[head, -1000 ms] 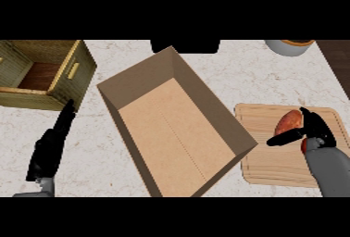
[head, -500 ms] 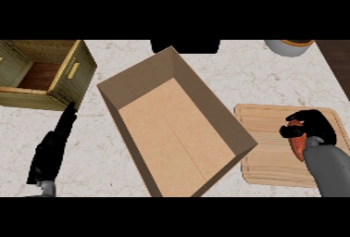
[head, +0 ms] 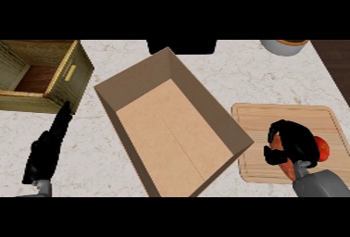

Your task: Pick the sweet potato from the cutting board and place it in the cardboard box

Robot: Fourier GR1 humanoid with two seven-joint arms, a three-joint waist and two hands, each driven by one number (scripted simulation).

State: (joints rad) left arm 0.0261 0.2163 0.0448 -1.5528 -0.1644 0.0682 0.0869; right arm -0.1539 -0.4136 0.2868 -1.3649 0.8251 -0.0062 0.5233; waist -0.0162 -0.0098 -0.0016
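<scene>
Trainee: Step in hand, then? Where are we?

Supervisor: The grasp, I'd say. The right hand [head: 295, 141] is down over the sweet potato [head: 321, 148], fingers and thumb curled round it, with orange skin showing on either side of the black fingers.

Trainee: And where is the potato?

Supervisor: On or just over the cutting board [head: 273, 115], which lies to the right of the cardboard box [head: 167, 134], close beside its long right wall. Whether the potato has left the wood I cannot tell from straight above.

Trainee: So nothing has gone in.

Supervisor: Not yet. The box stands open at the top and skewed on the bench [head: 259, 78], and only its bare brown floor shows inside.

Trainee: What does the next move ask for?

Supervisor: In my judgement, a lift first, high enough for the potato to pass over that right wall, then a carry leftward until it hangs above the box's floor. Only then should the fingers let go. A low path would risk knocking the wall and shoving the box.

Trainee: And the other hand?

Supervisor: The left hand [head: 44, 152] rests to the left of the box, well apart from it, fingers straight and holding nothing. It has no part in this.

Trainee: The wooden crate [head: 41, 76]?

Supervisor: Beyond the box's left side, further back. It isn't the target, so leave it be.
</scene>
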